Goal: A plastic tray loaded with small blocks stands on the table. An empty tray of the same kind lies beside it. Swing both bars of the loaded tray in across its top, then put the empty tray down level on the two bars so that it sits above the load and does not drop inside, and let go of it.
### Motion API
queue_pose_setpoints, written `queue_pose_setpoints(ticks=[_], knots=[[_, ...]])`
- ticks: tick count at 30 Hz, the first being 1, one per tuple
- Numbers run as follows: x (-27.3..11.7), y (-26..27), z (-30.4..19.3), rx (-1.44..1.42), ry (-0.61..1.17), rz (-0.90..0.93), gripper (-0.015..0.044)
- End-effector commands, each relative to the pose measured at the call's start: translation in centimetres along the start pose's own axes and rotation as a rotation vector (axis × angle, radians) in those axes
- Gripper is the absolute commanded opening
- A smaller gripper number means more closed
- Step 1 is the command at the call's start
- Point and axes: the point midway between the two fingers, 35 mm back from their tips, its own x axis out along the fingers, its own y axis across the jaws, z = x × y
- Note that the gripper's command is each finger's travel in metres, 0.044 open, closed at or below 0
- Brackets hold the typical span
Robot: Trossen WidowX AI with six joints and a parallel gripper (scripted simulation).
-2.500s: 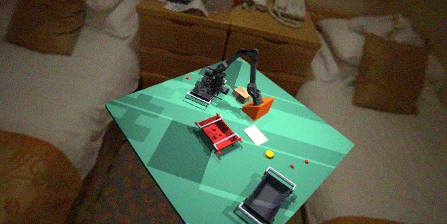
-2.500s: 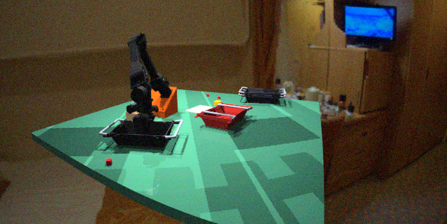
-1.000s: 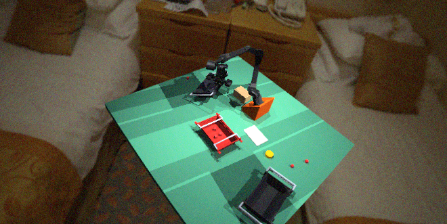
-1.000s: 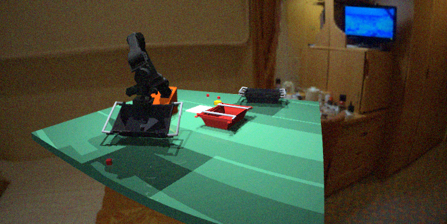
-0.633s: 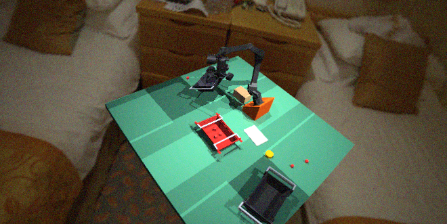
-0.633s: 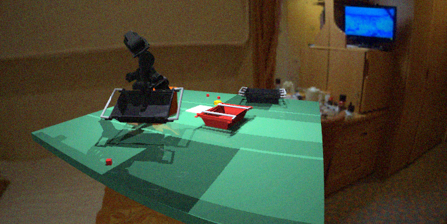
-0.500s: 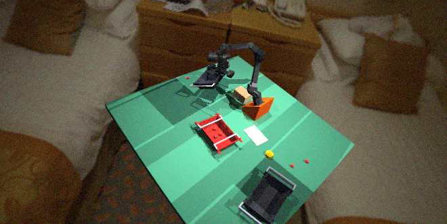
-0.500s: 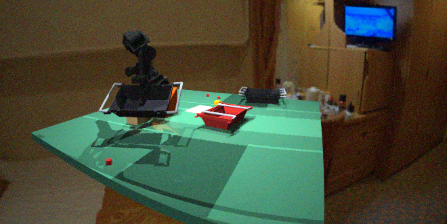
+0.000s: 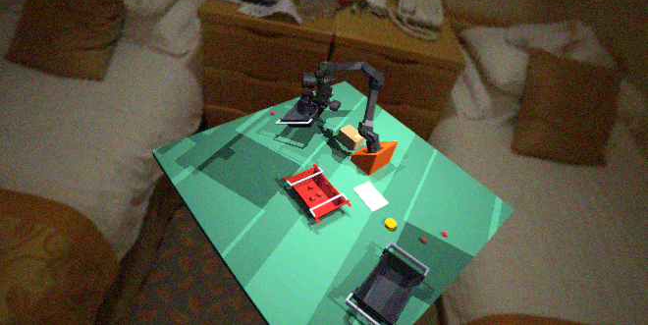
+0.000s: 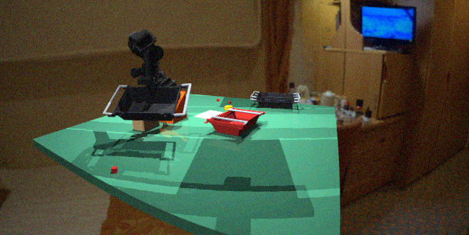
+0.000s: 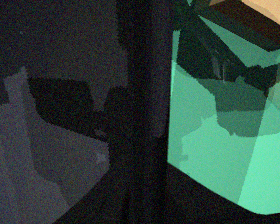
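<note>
The red tray [image 9: 329,210] [image 10: 229,128] stands upright mid-table with small dark red blocks [image 9: 310,188] inside. Its two white bars [image 9: 306,177] [image 9: 327,204] [image 10: 229,119] [image 10: 246,111] lie across its top, one near each end. My gripper [image 9: 308,107] [image 10: 152,86] is shut on a black tray, by the wall on the arm's side. That black tray [image 9: 295,116] [image 10: 149,116] hangs above the table near the back corner, tilted with its open top towards the exterior camera. It looks empty, its white bars swung out. In the wrist view its dark shape hides the fingertips.
Another black tray [image 9: 393,286] [image 10: 277,99] stands at the far end. A tan block [image 9: 350,137] [image 10: 138,126] and an orange open box [image 9: 374,162] are by the arm's base. A white card [image 9: 370,196], a yellow disc [image 9: 390,224] and small red cubes [image 9: 445,234] [image 10: 114,170] lie about.
</note>
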Motion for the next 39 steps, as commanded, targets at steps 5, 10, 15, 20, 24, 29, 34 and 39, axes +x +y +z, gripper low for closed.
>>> queue_pose_setpoints(ticks=[5, 10, 15, 20, 24, 29, 34, 39], knots=[[-0.5, 0.3, 0.2, 0.011, 0.005, 0.022, 0.0000], [-0.5, 0.3, 0.2, 0.011, 0.005, 0.022, 0.0000], [-0.4, 0.4, -0.4, -0.007, 0.010, 0.017, 0.0000], [0.0, 0.6, -2.4, -0.066, 0.023, 0.001, 0.0000], [0.2, 0.7, -4.1, -0.115, 0.033, -0.011, 0.0000], [0.5, 0.7, -6.2, -0.176, 0.043, -0.024, 0.0000], [0.7, 0.4, -8.4, -0.237, 0.051, -0.035, 0.0000], [0.8, 0.0, -10.6, -0.300, 0.058, -0.045, 0.0000]])
